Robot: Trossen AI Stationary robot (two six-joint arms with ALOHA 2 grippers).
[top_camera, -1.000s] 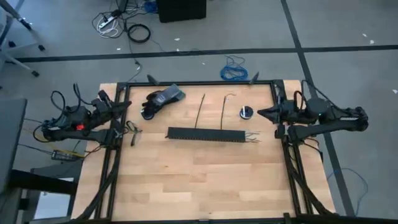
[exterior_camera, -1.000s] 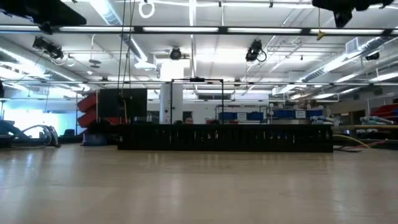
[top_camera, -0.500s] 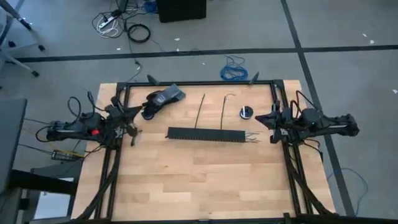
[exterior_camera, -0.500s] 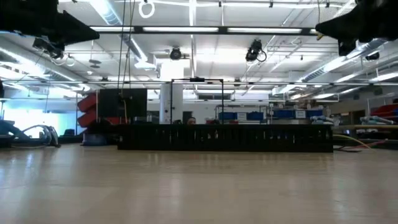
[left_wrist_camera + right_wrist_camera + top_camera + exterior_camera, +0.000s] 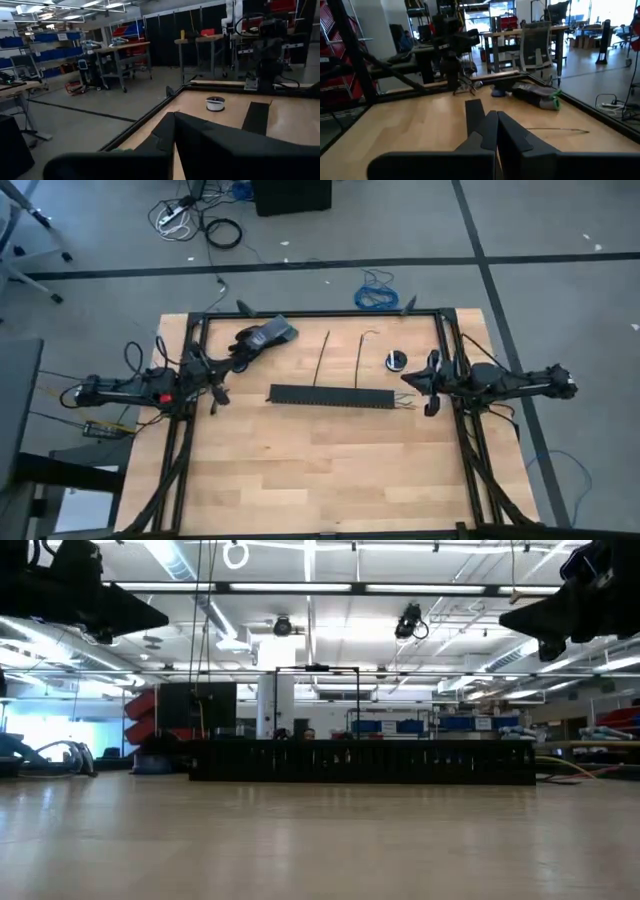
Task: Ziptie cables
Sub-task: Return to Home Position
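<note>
The black slotted channel (image 5: 330, 395) lies across the table's middle. The cables' thin bare ends (image 5: 405, 400) stick out of its right end; the rest of the cables is hidden inside it. Two black zipties (image 5: 323, 357) (image 5: 360, 358) lie flat just beyond the channel; one ziptie (image 5: 560, 130) also shows in the right wrist view. My left gripper (image 5: 218, 368) hangs shut above the table's left edge. My right gripper (image 5: 421, 383) hangs shut above the right edge, close to the cable ends. Neither holds anything.
A small round white-and-black spool (image 5: 396, 360) sits at the far right. A black and grey glove (image 5: 262, 338) lies at the far left, and a small curled wire scrap (image 5: 212, 392) near the left rail. The black frame rail (image 5: 320, 313) runs round the table. Bare wood fills the near half.
Both arms have swung in from outside the side rails toward the table's middle and come lower. My left gripper has moved in over the left edge, my right gripper in over the right edge toward the cable ends. Nothing on the table has moved.
</note>
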